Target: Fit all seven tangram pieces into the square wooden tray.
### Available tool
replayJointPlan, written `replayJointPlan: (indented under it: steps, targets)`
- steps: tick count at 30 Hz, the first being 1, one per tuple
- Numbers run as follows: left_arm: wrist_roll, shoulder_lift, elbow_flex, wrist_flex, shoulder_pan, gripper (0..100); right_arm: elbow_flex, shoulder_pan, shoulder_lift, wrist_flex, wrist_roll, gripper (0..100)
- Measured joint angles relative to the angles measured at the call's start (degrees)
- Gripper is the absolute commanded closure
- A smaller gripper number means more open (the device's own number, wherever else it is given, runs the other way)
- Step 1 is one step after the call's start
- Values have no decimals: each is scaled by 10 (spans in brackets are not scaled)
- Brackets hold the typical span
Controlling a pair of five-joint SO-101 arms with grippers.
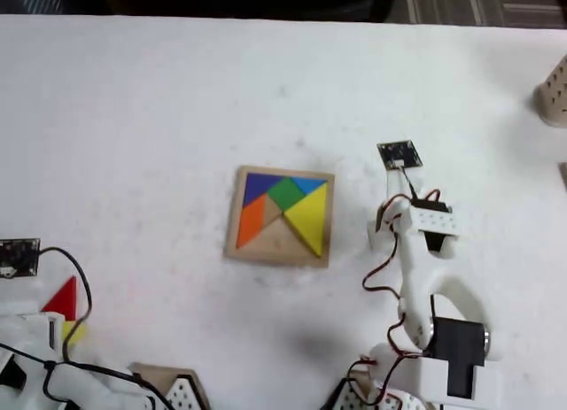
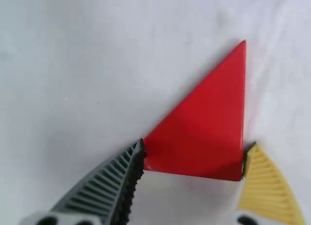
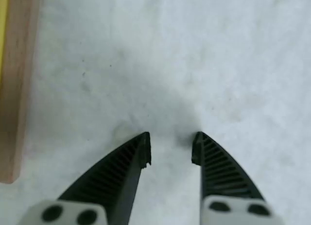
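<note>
The square wooden tray [image 1: 237, 247] lies mid-table with blue, green, light blue, orange and yellow pieces in it and bare wood [image 1: 276, 240] showing at its near side. A red triangle [image 1: 62, 299] lies at the table's left. My left gripper [image 2: 192, 159] is shut on the red triangle [image 2: 204, 132]: the grey and yellow fingers press on the two corners of one edge. To the right of the tray, my right gripper [image 3: 170, 147] is open over bare table, nothing between its fingers. The tray's edge [image 3: 17, 89] shows beside it.
The right arm [image 1: 425, 251] stretches from the front right toward the tray's right side. A beige perforated object [image 1: 554, 96] stands at the far right edge. Red and black cables [image 1: 385, 277] hang along the right arm. White table surrounds the tray.
</note>
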Motion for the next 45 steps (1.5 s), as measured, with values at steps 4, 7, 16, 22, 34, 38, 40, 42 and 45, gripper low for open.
replayJointPlan:
  steps: [4, 7, 16, 22, 34, 38, 40, 42, 45]
  targets:
    - [0, 0, 0, -1, 9, 702, 0, 0, 0, 0, 0, 861]
    - [-4, 0, -33, 43, 13, 701, 0, 0, 0, 0, 0, 861]
    - [-8, 4, -93, 153, 45, 717, 0, 2, 0, 0, 0, 861]
    - [-30, 4, -92, 160, 59, 763, 0, 4, 0, 0, 1, 861]
    - [-40, 157, -187, 116, 80, 766, 0, 4, 0, 0, 1, 861]
    - [-41, 213, -247, 116, 81, 766, 0, 4, 0, 0, 1, 861]
    - [-41, 227, -265, 115, 81, 766, 0, 4, 0, 0, 1, 861]
    - [-41, 237, -282, 115, 81, 766, 0, 4, 0, 0, 1, 861]
    - [-41, 251, -312, 135, 82, 766, 0, 4, 0, 0, 1, 861]
